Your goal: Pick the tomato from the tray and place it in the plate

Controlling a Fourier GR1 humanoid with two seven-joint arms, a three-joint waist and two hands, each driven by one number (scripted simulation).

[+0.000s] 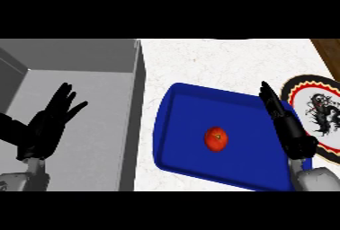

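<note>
- Tomato [216, 139] lay centre-frame in the tray [179, 103], untouched, awaiting pickup.
- Right hand [287, 126], fingers straight, hovered between tomato and plate [319, 96], likely for reaching.
- Left hand [48, 126] rested open, lower left.

Tomato [216, 139] in tray [174, 134] middle; plate [332, 96] right of tray, touching; grey open box left of tray.

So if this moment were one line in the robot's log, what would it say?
tomato: on blue tray, untouched | right hand: open, over tray edge | left hand: open, resting | plate: no tomato
</note>
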